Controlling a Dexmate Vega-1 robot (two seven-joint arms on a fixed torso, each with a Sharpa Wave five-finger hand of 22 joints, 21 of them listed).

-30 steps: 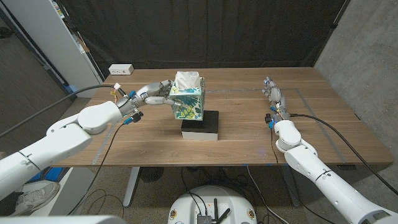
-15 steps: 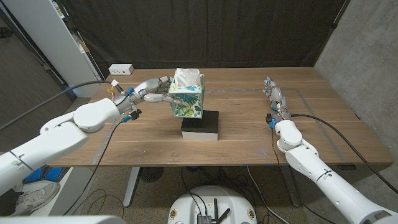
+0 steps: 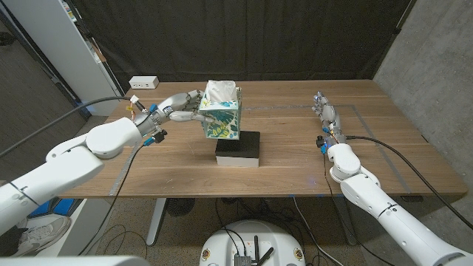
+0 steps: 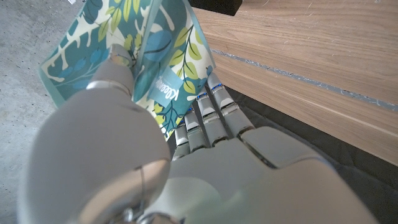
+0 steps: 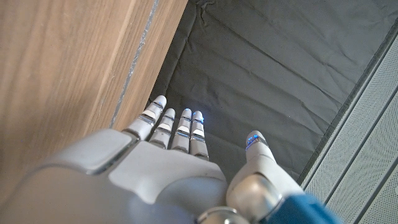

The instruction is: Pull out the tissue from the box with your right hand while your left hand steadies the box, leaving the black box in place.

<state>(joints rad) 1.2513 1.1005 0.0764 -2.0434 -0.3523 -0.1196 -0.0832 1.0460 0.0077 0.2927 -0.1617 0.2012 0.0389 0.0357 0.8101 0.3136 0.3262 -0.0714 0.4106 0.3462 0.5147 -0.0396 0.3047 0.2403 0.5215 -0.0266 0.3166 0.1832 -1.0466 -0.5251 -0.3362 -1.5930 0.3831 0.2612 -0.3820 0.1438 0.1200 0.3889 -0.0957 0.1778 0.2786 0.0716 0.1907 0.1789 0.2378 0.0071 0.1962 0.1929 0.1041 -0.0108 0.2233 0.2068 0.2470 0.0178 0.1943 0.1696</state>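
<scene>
While the left hand [image 3: 179, 107] grips the tissue box [image 3: 222, 118] from its side in the head view, the box has drifted a little up and to the left over the last second and now hangs lifted and tilted above the black box [image 3: 238, 148], which has stayed put on the wooden table [image 3: 295, 162]. That suggests steadying has turned into carrying; the box likely needs settling before any pull. A white tissue [image 3: 221, 91] pokes from the top, just beyond the left fingers. The right hand [image 3: 324, 114] waits well apart from the box, fingers extended, holding nothing. Black curtain hangs behind the table; a white power strip [image 3: 143, 83] lies near the far edge.

Seen from the left wrist, thumb and fingers [image 4: 208, 115] clamp the leaf-patterned box [image 4: 149, 56].

Seen from the right wrist, the right hand [image 5: 168, 162] is open beside the table edge.
</scene>
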